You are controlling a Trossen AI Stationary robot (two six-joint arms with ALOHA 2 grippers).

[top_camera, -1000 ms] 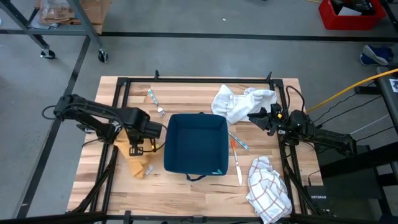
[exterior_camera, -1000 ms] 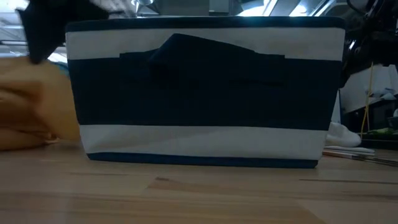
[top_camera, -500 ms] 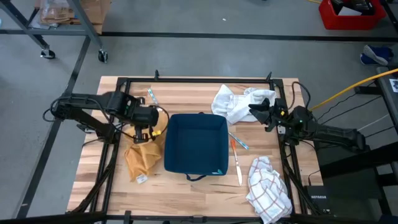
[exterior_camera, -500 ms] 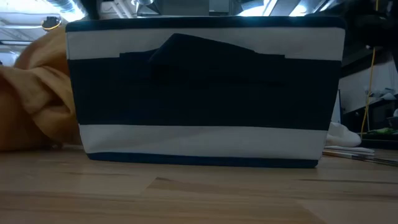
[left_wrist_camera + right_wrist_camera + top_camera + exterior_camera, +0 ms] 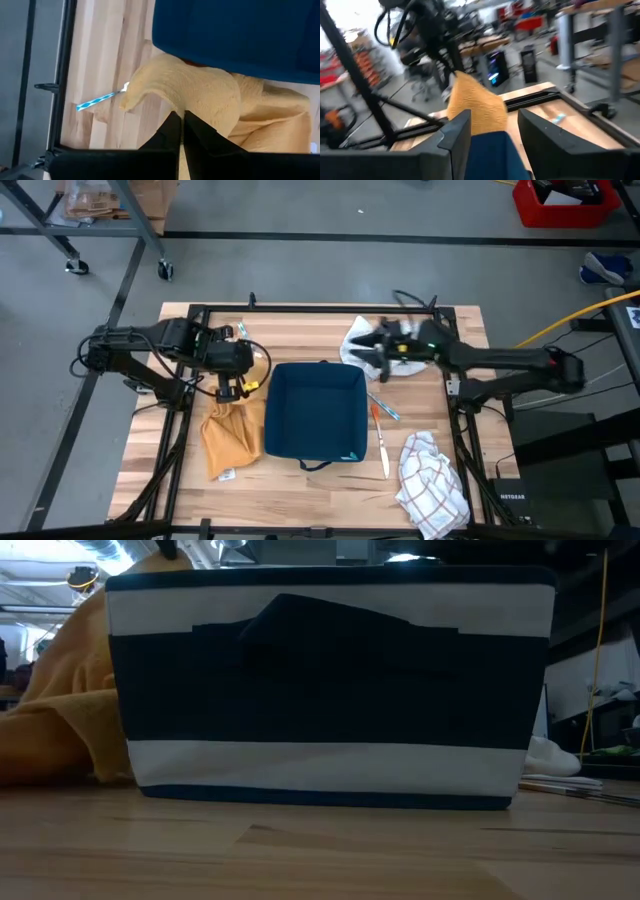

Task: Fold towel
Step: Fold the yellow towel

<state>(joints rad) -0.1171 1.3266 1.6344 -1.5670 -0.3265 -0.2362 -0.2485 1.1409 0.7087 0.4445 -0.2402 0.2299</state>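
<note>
The left claw (image 5: 243, 383) gripped the yellow towel (image 5: 232, 440) beside the bin's edge (image 5: 268, 412); the right claw (image 5: 362, 352) hung released.

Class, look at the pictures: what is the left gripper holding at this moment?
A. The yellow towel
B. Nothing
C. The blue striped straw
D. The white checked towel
A: the left gripper is shut on the yellow towel, lifting one end beside the blue bin, as the left wrist view confirms.
</note>
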